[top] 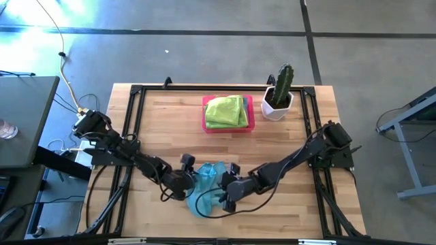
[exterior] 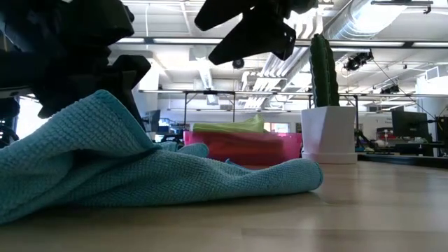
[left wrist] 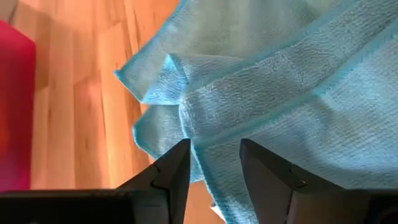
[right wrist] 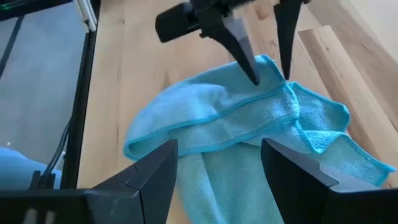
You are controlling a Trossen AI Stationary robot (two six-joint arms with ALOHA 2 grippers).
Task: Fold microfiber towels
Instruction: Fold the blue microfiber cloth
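Light blue cloth lies rumpled on the wooden counter (top: pixel 170 129) near its front edge, between my two claws: this blue towel (top: pixel 208 187) is bunched into loose folds, with one hemmed corner turned over on itself. My left claw (left wrist: pixel 214 162) sits low at the towel's left side, its fingers a narrow gap apart with a fold of the fabric running right up between the tips; I think they are at the cloth's edge without pinching it, though the angle leaves that uncertain. My right claw (right wrist: pixel 217 165) hovers at the towel's right side with its fingers spread wide and nothing between them, the blue fabric spread out just past the tips.

Farther back, toward the middle of the counter, a pink tray (top: pixel 249 114) holds a stack of folded lime green towels (top: pixel 226 111). Just to the right of the tray stands a cactus (top: pixel 283 80) in a white pot (top: pixel 276 109), well apart from the blue towel.
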